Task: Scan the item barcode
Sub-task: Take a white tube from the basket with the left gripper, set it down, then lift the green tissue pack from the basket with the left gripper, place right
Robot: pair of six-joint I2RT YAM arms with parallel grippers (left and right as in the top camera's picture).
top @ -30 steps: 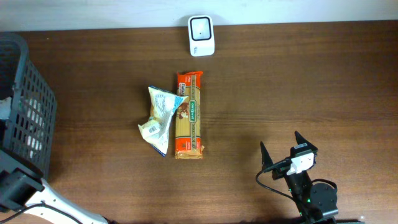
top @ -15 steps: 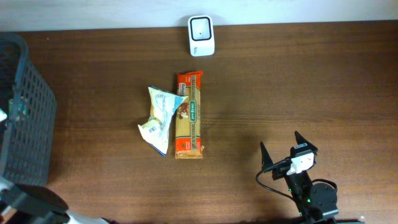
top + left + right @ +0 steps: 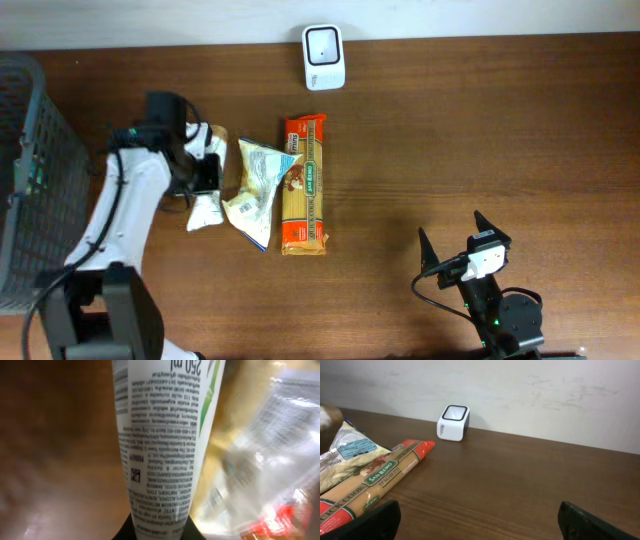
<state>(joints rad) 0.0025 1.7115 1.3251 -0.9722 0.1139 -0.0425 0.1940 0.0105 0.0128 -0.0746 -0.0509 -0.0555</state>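
The left pincer [image 3: 208, 172] was clamped nearly shut on a white tube [image 3: 160, 435] (small print and a little square code faced its wrist camera). It held the tube just left of the crumpled bag [image 3: 255, 190], well apart from the scanner [image 3: 324, 57]. The right pincer [image 3: 450, 228] stood wide over the bench [image 3: 480, 130], holding nothing. From overhead, the left pincer hid the tube's middle. In the left wrist view the bag was a blur.

Overhead top-down; right wrist low, toward scanner [image 3: 453, 422]

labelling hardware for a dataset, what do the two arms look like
Left arm: white links, black joints, a black cable. Right arm: black body with a green light, a white block near the wrist, black pointed fingers, a black cable.
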